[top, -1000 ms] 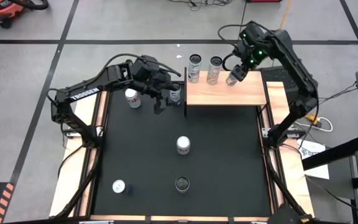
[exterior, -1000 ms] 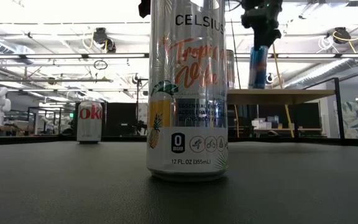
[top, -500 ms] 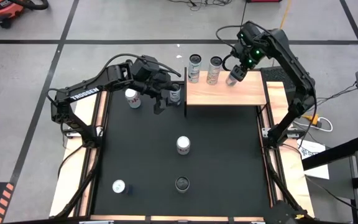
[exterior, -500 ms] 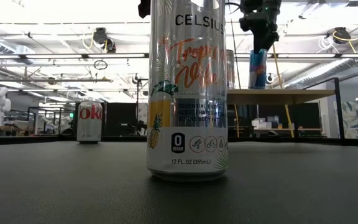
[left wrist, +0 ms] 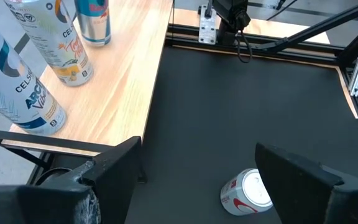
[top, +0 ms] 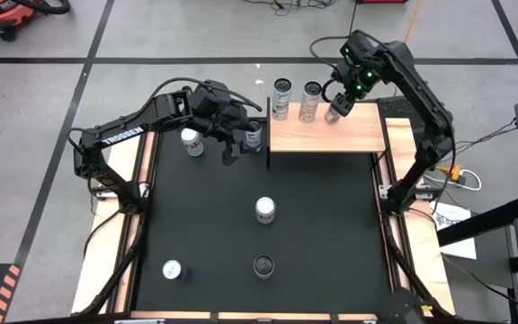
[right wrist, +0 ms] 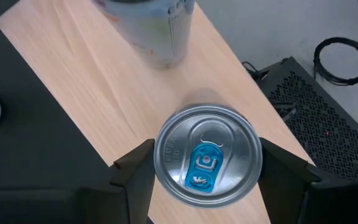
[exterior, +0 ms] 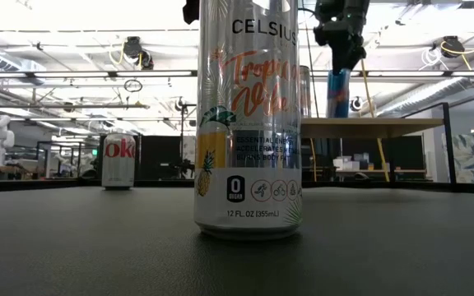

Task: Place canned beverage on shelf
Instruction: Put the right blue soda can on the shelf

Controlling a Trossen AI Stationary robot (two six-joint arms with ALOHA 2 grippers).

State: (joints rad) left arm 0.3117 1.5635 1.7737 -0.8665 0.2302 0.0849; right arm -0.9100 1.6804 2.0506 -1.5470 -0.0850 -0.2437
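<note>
Can sits on the shelf — right gripper straddles it, unclear if gripping; left gripper gapes, idle.

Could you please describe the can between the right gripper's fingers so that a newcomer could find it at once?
Start at the light-wood shelf at the far edge of the black mat. Three cans stand along its back; this slim silver can with a blue tab is the one nearest the right arm. Only it sits between the right gripper's fingers.
</note>
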